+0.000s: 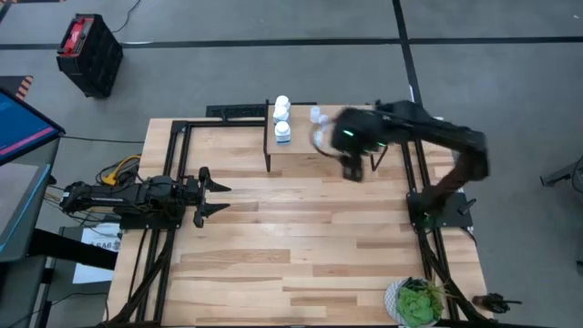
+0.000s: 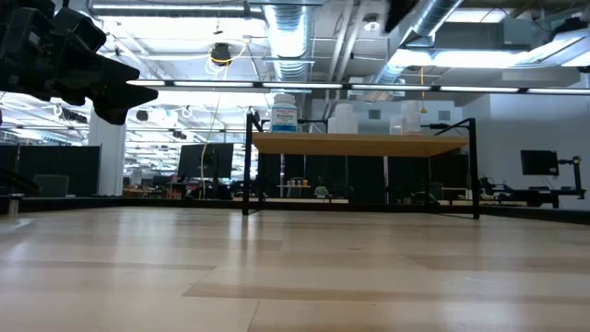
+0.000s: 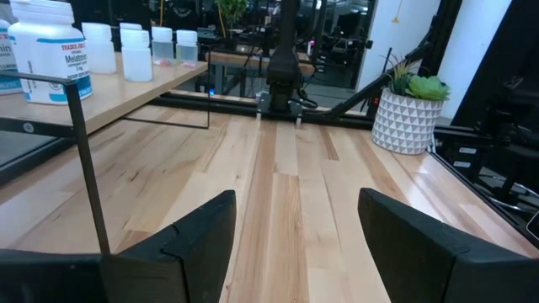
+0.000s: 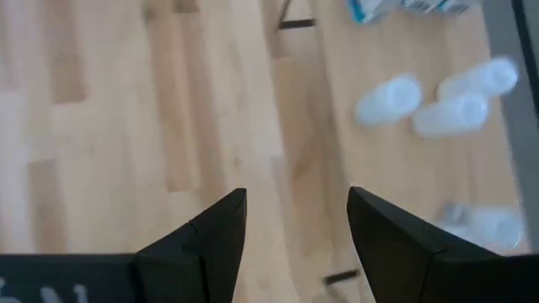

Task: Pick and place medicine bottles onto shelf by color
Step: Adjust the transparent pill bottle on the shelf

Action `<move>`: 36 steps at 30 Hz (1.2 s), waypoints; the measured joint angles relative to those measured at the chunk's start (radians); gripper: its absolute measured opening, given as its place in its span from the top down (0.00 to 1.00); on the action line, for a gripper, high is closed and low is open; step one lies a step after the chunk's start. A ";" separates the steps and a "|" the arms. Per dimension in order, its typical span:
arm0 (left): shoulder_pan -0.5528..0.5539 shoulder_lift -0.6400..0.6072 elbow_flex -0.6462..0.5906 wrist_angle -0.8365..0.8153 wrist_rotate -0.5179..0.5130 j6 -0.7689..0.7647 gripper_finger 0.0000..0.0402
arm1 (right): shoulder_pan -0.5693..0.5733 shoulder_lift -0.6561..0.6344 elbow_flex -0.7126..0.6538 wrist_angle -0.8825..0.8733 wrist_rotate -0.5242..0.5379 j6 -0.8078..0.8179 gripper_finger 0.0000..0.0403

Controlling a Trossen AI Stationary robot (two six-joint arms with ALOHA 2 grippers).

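The shelf [image 1: 301,146] stands at the table's far edge on thin black legs. Three white medicine bottles [image 1: 281,117] stand upright on its left end, and pale translucent ones [image 1: 316,115] stand farther right. The low view shows a white bottle [image 2: 284,112] and translucent ones [image 2: 343,118] on the board [image 2: 359,144]. My right gripper [image 1: 353,170] hangs open above the shelf's near right corner, pointing down, with nothing between its fingers [image 4: 295,227]. Several translucent bottles [image 4: 387,99] lie ahead of it. My left gripper [image 1: 214,198] waits open and level at the table's left [image 3: 295,244].
A potted green plant [image 1: 417,302] sits at the table's near right corner [image 3: 408,109]. The right arm's base [image 1: 437,208] stands at the right edge. Bare planks [image 1: 301,237] stretch between the shelf and the near edge.
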 joint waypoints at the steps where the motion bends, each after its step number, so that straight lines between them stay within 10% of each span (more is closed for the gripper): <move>1: 0.000 0.000 0.000 0.000 0.000 0.000 0.41 | 0.028 -0.050 -0.038 0.003 0.000 0.024 0.43; 17: 0.000 0.000 0.000 0.000 0.000 0.000 0.41 | 0.433 -0.776 -1.095 1.120 0.007 0.238 0.43; 25: 0.000 0.000 0.000 0.000 0.000 0.000 0.41 | 0.291 -0.768 -1.293 1.141 0.169 0.329 0.43; 36: 0.000 0.000 0.000 0.000 0.000 0.000 0.41 | -0.009 -0.702 -1.298 1.125 0.139 0.271 0.43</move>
